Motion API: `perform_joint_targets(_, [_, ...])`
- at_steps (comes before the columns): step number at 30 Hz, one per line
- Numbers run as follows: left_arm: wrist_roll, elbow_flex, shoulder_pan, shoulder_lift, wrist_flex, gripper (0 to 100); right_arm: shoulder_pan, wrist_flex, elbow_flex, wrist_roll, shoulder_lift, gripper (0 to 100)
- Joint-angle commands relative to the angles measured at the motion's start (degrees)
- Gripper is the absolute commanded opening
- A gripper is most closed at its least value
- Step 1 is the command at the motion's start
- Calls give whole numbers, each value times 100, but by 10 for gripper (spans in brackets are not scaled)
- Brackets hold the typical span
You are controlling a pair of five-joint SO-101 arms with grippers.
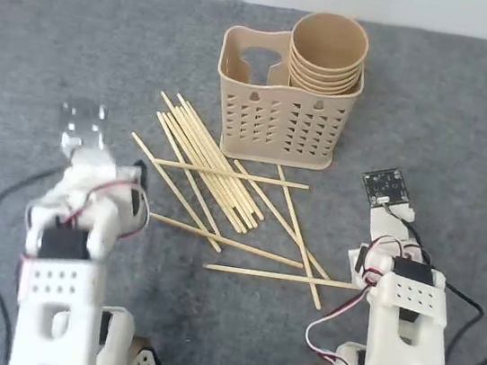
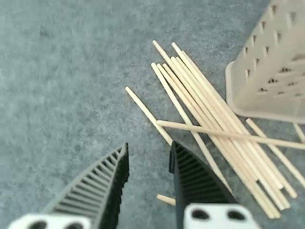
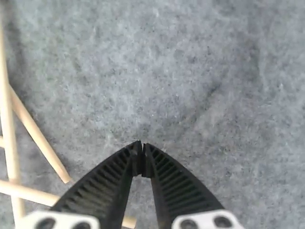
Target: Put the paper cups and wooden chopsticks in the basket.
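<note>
A beige perforated basket stands at the back of the table, with a stack of brown paper cups in its right compartment. Several wooden chopsticks lie scattered on the grey carpet in front of it, also in the left wrist view as chopsticks beside the basket. My left gripper hovers open just left of the chopstick pile, nothing between its fingers. My right gripper is shut and empty over bare carpet, right of a few chopstick ends.
The grey carpet covers the whole table. The left arm's body and the right arm's body sit at the front edge, with cables trailing beside them. The basket's left compartment holds nothing visible.
</note>
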Motion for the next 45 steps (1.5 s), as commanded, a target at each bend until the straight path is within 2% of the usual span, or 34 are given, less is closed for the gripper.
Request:
perform_joint_targets(1, [686, -1174, 18, 1723, -9, 138, 48, -84, -18, 88, -224, 10])
perform_joint_targets(6, [1213, -1947, 18, 3429, -352, 138, 48, -84, -18, 88, -224, 9])
perform_joint_targets(12, [1459, -2976, 18, 5196, -396, 137, 40, -84, -18, 97, -224, 9])
perform_joint_targets(18, [1468, -3837, 18, 6321, -404, 137, 40, -101, -18, 105, -224, 9])
perform_joint_targets(25, [2066, -4637, 18, 7358, -387, 137, 31, -127, -18, 237, -224, 9])
perform_joint_targets(31, [2066, -5086, -9, 7745, -44, 120, 31, -127, -18, 343, -224, 9])
perform_joint_targets(34, [2066, -5077, -9, 7745, -18, 4, 31, -127, -18, 343, -224, 9])
perform_joint_targets(41, [2066, -4989, 18, 7446, 448, 13, 40, -127, -18, 343, -224, 9])
perform_joint_targets(45, [2066, -4954, 9, 6831, 879, 13, 48, -127, -18, 334, -224, 9])
